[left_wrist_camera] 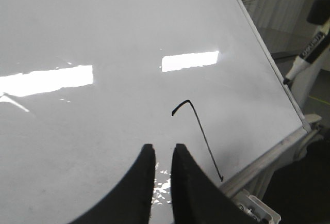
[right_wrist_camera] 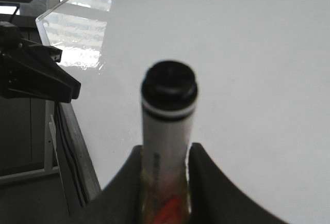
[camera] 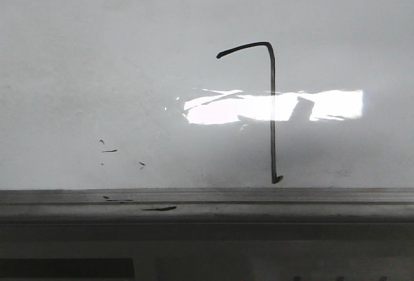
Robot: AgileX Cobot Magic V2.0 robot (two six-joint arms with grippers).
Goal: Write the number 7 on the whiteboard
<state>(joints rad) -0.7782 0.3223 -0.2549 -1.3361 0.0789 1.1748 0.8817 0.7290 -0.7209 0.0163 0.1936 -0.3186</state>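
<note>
Black number 7 [camera: 272,112] sits on the whiteboard [camera: 97,48], its stem ending just above the grey rail [camera: 259,204]. Right end effector [right_wrist_camera: 165,182] clamps a marker [right_wrist_camera: 168,126]; left end effector [left_wrist_camera: 164,154] hovers nearly closed, empty, away from the stem

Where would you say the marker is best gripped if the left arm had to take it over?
Probably on the white barrel just below the black cap end, coming from the side, across its length. The marker is round and slim, and the right gripper already covers the lower barrel, leaving only that stretch free. The left gripper looks empty.
</note>
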